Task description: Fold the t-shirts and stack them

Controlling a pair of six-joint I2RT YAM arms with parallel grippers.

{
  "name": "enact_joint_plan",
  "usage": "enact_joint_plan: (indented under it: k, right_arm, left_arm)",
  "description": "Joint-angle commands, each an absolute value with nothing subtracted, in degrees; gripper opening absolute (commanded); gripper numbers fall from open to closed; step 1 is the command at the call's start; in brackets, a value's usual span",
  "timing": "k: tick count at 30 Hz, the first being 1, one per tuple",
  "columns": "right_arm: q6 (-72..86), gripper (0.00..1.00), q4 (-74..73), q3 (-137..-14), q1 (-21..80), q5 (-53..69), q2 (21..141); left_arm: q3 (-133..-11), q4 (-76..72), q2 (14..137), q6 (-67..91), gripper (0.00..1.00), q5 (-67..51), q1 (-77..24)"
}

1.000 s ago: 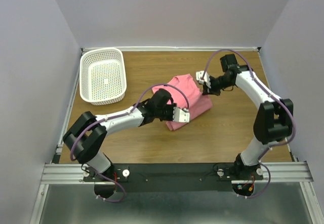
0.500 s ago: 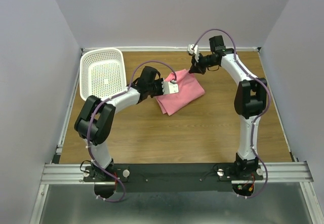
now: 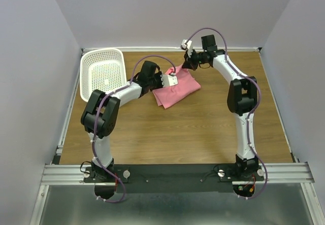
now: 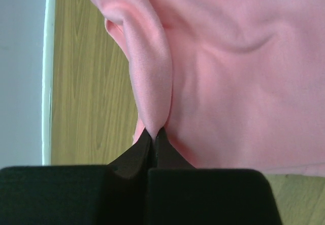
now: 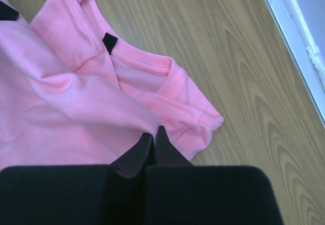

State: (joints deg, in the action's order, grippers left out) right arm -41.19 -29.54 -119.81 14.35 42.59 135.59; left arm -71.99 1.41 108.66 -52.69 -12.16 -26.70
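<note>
— Where was the salmon-pink short-sleeved soft cloth t-shirt [image 3: 179, 89]?

— It lay bunched on the brown wooden table [image 3: 177, 133], between the two grippers. Each of them had a pinch of it.

— How did the left gripper [image 4: 154, 133] stand?

— Its black fingers were pressed together on a raised ridge of the pink cloth. In its wrist view the ridge ran straight up and away from the tips, and most of the shirt spread to the right of them.

— And the right gripper [image 5: 154, 131]?

— It was clamped too, on a fold of the same cloth right at its tips. Beyond the fingers, up and to the left, the round neck showed with a small dark label [image 5: 109, 42] inside the collar. A hemmed sleeve [image 5: 203, 118] lay flat on the wood just right of the tips.

— Was anything else on the table?

— A white perforated plastic basket [image 3: 101, 51] stood well off to the left of the left gripper, apart from the shirt.
</note>
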Motion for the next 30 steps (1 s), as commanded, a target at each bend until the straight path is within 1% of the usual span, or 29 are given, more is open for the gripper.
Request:
enact_joint_plan:
  k: [1,4,5,6,7,8,9,10,13,14,15,16,17,19,21,23,24,25,26,27,28,30]
  right_arm:
    - [-36.92,0.00,-25.32,-122.43,14.59,39.82,137.46]
    - [-35.16,0.01,-24.09,-123.04,14.59,39.20,138.25]
    - [-33.59,0.05,-23.73,-123.22,14.76,38.16,138.77]
    - [-32.36,0.09,-22.86,-123.22,14.85,37.19,138.87]
    - [-30.95,0.11,-20.76,-123.14,15.03,36.05,139.13]
    - [-27.46,0.19,-19.35,-122.53,15.38,34.82,139.13]
    - [-24.81,0.21,-17.16,-121.65,15.55,31.24,138.87]
    - [-22.00,0.21,-12.44,-120.51,15.73,29.46,138.52]
    - [-9.27,0.22,-5.99,-117.16,15.82,22.26,137.37]
    - [-7.05,0.28,-5.37,-116.90,15.82,20.06,137.37]
    - [-5.29,0.38,-5.19,-117.07,15.82,15.69,137.46]
    - [-4.66,0.56,-5.10,-116.81,15.82,14.34,137.20]
    - [-5.18,1.00,-5.10,-116.02,15.82,12.93,136.85]
    - [-5.89,1.00,-4.75,-114.00,15.73,11.43,136.23]
    - [-5.45,1.00,-4.83,-113.29,15.56,9.49,135.36]
    - [-5.19,1.00,-4.05,-110.66,15.12,11.50,132.99]
    - [-5.27,1.00,-4.48,-109.70,14.94,13.17,132.28]
    - [-5.45,1.00,-5.35,-109.69,14.77,16.49,131.49]
    - [-7.80,1.00,-5.71,-107.16,14.16,26.01,129.31]
    - [-8.61,1.00,-5.80,-105.40,13.80,31.06,128.16]
    - [-8.70,1.00,-5.80,-102.25,13.45,35.38,127.36]
    - [-6.17,1.00,-6.32,-101.34,13.45,40.40,127.18]
  left_arm:
    - [-74.53,0.35,110.65,-52.30,0.00,-9.15,-25.49]
    - [-75.85,0.26,112.23,-51.24,0.00,-7.66,-24.79]
    - [-76.55,0.26,113.11,-49.94,0.05,-6.60,-24.70]
    - [-76.90,-1.56,113.46,-48.96,0.19,-5.37,-24.52]
    - [-77.34,-2.89,113.81,-47.91,0.60,-1.88,-24.43]
    - [-77.60,-4.90,114.08,-46.16,0.71,-0.45,-24.35]
    - [-77.87,-9.62,113.99,-44.40,0.75,2.87,-24.17]
    - [-78.22,-11.58,113.82,-40.64,0.84,5.25,-23.65]
    - [-79.72,-19.31,110.50,-34.90,0.87,10.87,-23.29]
    - [-79.54,-21.16,109.09,-33.85,0.89,11.77,-23.29]
    - [-79.37,-24.14,107.42,-32.71,0.92,12.21,-23.29]
    - [-79.19,-25.04,105.58,-30.78,0.92,12.48,-23.29]
    - [-79.19,-25.48,102.08,-29.20,0.93,12.65,-23.38]
    - [-78.58,-25.23,98.28,-27.16,0.93,11.96,-23.38]
    - [-76.04,-24.26,91.96,-22.78,0.94,11.08,-23.29]
    - [-72.80,-20.06,85.91,-15.52,0.94,9.15,-23.12]
    - [-71.64,-18.56,84.13,-12.77,0.93,5.75,-22.94]
    - [-70.50,-17.33,82.63,-10.13,0.91,3.54,-22.68]
    - [-68.05,-16.27,80.62,-7.58,0.90,1.34,-22.33]
    - [-66.90,-14.78,79.99,-2.16,0.88,-1.38,-21.89]
    - [-65.84,-14.42,79.89,-0.20,0.84,-7.06,-21.54]
    - [-63.47,-15.02,81.81,7.78,0.74,-12.63,-20.83]
